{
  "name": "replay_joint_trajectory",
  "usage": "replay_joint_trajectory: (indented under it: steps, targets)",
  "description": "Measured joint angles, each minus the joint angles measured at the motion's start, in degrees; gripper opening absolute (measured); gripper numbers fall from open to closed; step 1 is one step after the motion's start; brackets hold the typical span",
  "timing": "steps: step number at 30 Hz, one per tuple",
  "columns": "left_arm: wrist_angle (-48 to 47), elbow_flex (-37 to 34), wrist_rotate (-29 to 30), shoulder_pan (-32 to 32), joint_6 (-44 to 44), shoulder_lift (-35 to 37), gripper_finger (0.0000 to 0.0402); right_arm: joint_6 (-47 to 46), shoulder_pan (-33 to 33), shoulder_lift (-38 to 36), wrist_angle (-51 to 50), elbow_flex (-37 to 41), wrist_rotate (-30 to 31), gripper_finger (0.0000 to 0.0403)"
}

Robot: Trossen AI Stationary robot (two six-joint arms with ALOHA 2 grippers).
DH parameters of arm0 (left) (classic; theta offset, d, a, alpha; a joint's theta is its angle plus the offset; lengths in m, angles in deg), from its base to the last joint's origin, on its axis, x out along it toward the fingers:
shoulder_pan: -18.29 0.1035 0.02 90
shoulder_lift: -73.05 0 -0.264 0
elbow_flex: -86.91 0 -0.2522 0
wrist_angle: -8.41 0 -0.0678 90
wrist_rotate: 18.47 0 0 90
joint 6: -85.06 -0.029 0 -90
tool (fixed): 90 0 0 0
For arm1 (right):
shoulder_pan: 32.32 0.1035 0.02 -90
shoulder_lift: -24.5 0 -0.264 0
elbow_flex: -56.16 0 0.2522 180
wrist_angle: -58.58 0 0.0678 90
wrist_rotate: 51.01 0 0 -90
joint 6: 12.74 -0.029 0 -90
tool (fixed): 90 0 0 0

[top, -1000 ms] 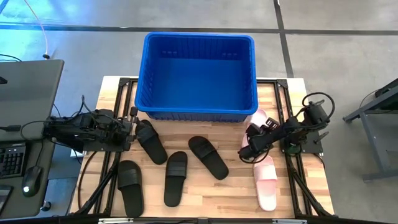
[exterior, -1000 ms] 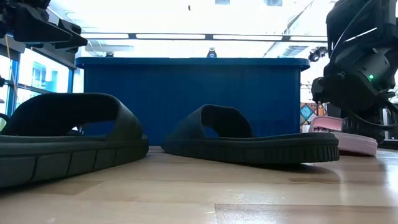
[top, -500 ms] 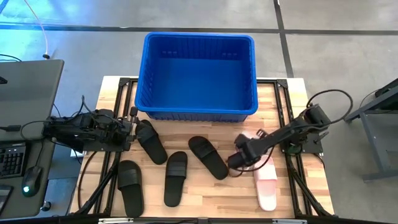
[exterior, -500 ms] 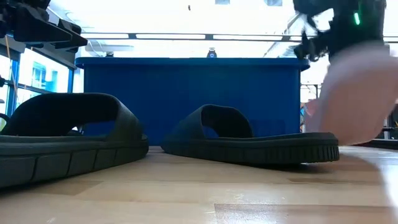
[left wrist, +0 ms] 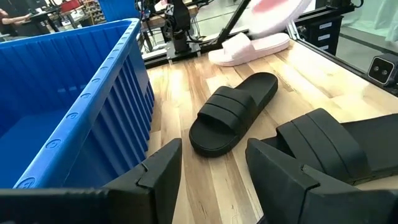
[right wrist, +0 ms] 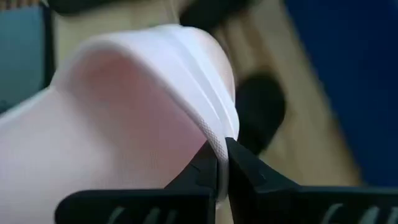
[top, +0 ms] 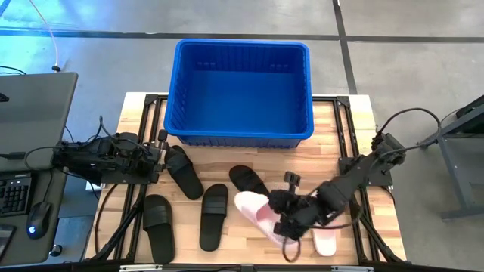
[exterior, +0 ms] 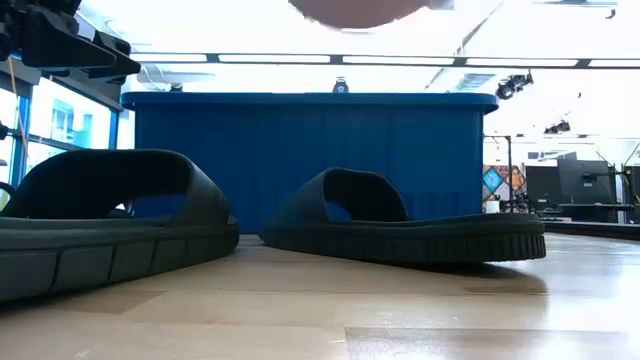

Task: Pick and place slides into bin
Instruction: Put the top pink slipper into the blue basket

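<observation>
The right gripper [top: 287, 221] pinches a light pink slide [top: 257, 214] by its strap edge, held above the table's near side at about five o'clock. A second pink slide [top: 325, 240] lies flat just beside it toward the right. Four matte black slides [top: 213, 216] lie across the table [top: 333, 128] around seven to nine o'clock. The left gripper [top: 160, 155], fingers spread, waits at nine o'clock. Farthest, at twelve o'clock, the bright blue bin [top: 240, 91] holds nothing.

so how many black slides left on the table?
4, none visibly hidden. One angled by the left claw at, one front-left, one centre-front, and one partly under the pink slide that the right claw holds.
</observation>
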Motion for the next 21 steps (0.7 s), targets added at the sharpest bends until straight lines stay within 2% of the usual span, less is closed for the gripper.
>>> replay_joint_trajectory:
  steps: [7, 12, 14, 16, 21]
  targets:
    - [0.45, 0.00, 0.01, 0.00, 0.00, 0.01, 0.0172, 20.53, -0.24, -0.02, 0.69, -6.51, 28.34, 0.0000]
    - [3.52, 0.00, 0.02, 0.00, 0.00, 0.00, 0.0172, 34.80, -6.49, -0.02, 0.63, -11.05, 43.75, 0.0000]
    - [4.98, 0.00, 0.02, 0.00, 0.00, 0.01, 0.0172, 36.40, -10.96, -0.07, 0.71, -13.77, 45.26, 0.0000]
    - [6.50, 0.00, 0.02, 0.00, 0.00, 0.00, 0.0172, 36.75, -16.23, -0.09, 0.68, -16.29, 44.10, 0.0000]
    - [7.82, 0.00, 0.02, -0.01, 0.00, 0.02, 0.0172, 39.29, -32.35, -0.09, 0.55, -18.58, 35.85, 0.0000]
